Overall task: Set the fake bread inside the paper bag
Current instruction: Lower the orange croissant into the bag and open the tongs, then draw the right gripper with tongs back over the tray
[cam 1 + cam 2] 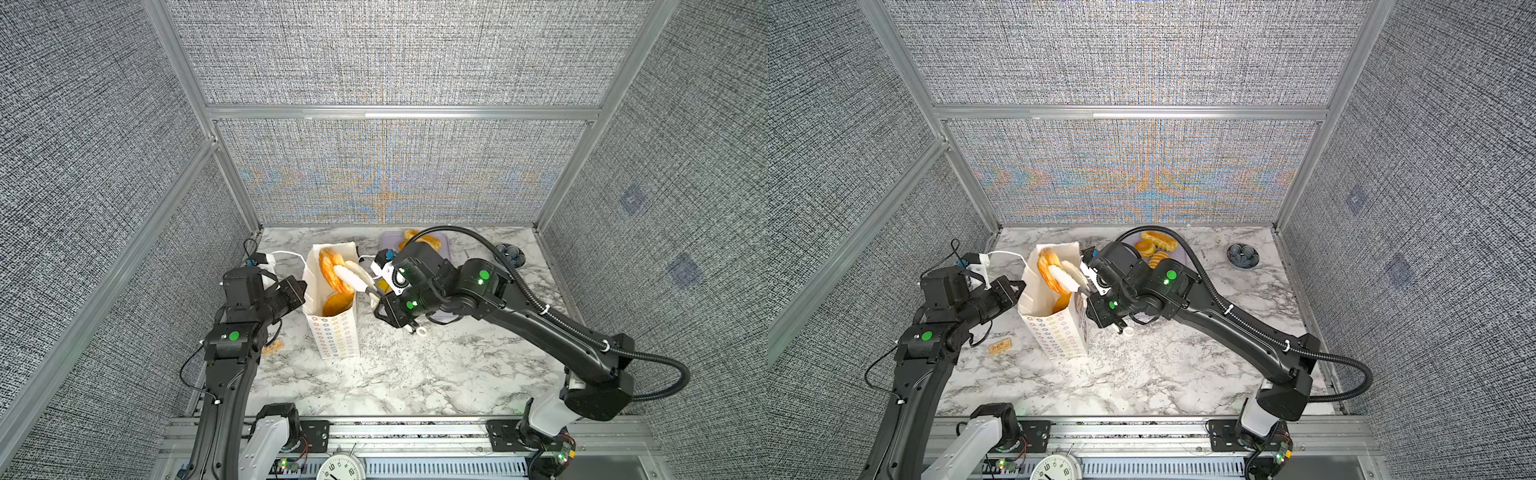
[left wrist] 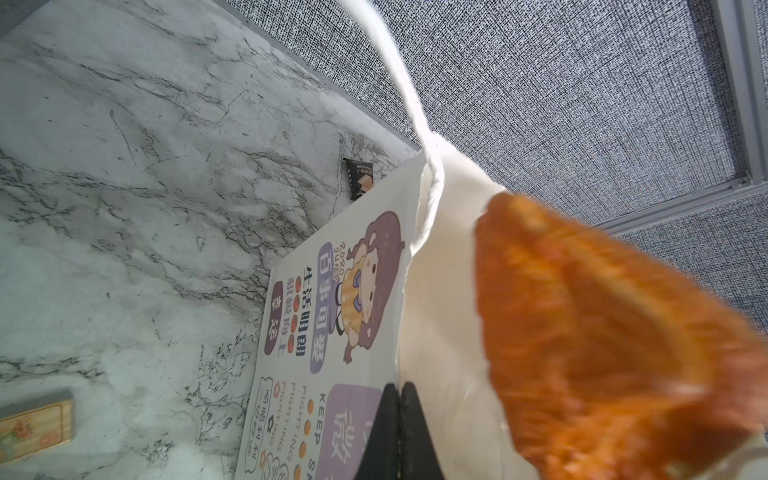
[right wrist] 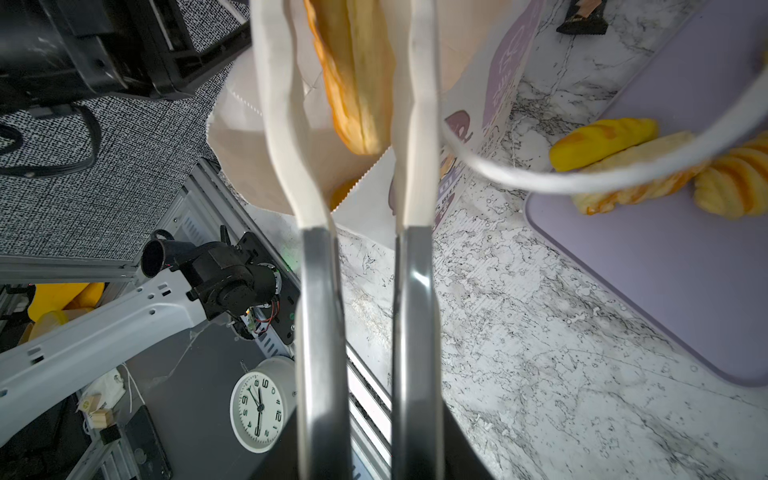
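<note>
Long white fingers (image 3: 282, 124) of the right gripper (image 1: 347, 271) stand slightly parted around a ridged golden pastry (image 3: 357, 83). A sliver of gap on one side suggests a release rather than a clamp, directly over the mouth of the paper bag (image 1: 336, 332), so the piece can drop beside a bun (image 1: 336, 305) already inside. The left gripper (image 2: 398, 390) is pinched tight on the bag's rim, apparently to keep it upright and open, while more fake bread (image 1: 1156, 245) waits on the lavender tray (image 3: 665, 270).
</note>
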